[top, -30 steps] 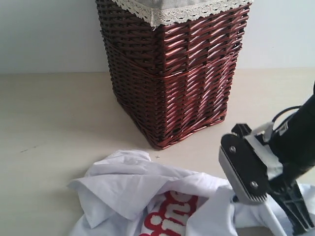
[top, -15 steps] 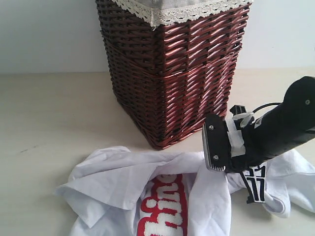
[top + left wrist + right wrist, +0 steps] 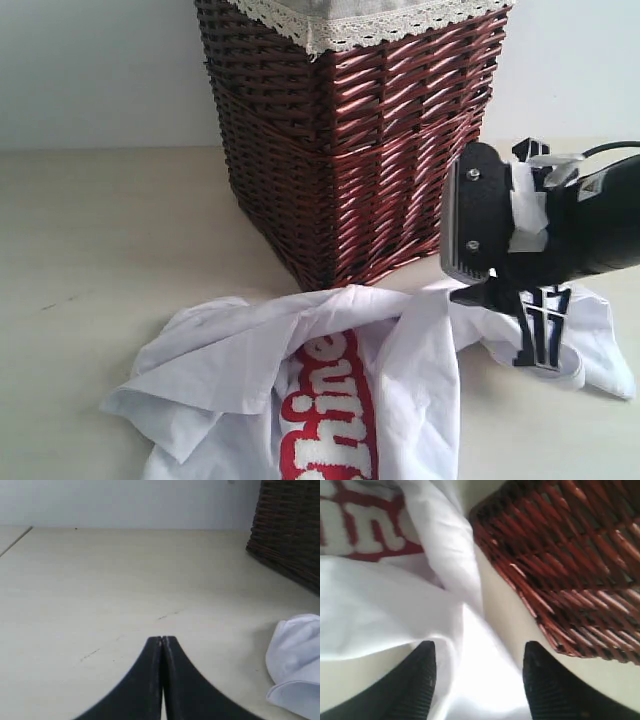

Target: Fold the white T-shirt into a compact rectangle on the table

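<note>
Right fingers (image 3: 415, 685) apart over crumpled white T-shirt (image 3: 230, 350)

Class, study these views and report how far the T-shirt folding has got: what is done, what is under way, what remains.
Done: nothing folded; the white T-shirt lies crumpled on the table beside the wicker basket. In hand: the right end effector stands open over a bunched edge, gripping nothing; the left end effector is shut over bare table. Left: spreading it flat and every fold.
</note>
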Available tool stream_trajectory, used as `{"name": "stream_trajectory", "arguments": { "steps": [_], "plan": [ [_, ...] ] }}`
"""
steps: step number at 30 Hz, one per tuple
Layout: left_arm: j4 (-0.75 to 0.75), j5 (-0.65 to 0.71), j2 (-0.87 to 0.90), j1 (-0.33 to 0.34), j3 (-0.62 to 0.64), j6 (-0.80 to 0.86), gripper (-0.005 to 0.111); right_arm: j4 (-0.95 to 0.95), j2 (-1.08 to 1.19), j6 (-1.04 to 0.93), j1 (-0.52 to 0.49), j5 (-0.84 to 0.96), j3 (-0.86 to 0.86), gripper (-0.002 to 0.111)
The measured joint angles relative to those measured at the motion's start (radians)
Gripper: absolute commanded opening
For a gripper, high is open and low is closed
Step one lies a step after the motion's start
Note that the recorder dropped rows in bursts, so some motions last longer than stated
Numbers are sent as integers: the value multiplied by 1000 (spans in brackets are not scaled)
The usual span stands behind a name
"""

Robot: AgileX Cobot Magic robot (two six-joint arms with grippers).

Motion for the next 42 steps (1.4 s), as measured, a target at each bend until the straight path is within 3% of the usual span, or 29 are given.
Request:
{"name": "stream_trajectory", "arguments": {
  "steps": [6, 9, 22, 28, 39, 42],
  "plan": [
    [0, 0, 0, 0, 0, 0, 0, -185, -62, -39, 0, 546, 7, 52],
    [0, 0, 0, 0, 0, 0, 0, -310, -40, -54, 0, 634, 42, 52],
    [0, 0, 0, 0, 0, 0, 0, -449, 108, -47, 0, 127, 143, 51],
    [0, 0, 0, 0, 0, 0, 0, -476, 216, 61, 0, 56, 145, 51],
    [0, 0, 0, 0, 0, 0, 0, -839, 271, 571, -12, 26, 145, 51],
    [0, 0, 0, 0, 0, 0, 0, -854, 292, 601, -45, 23, 145, 43]
  ]
}}
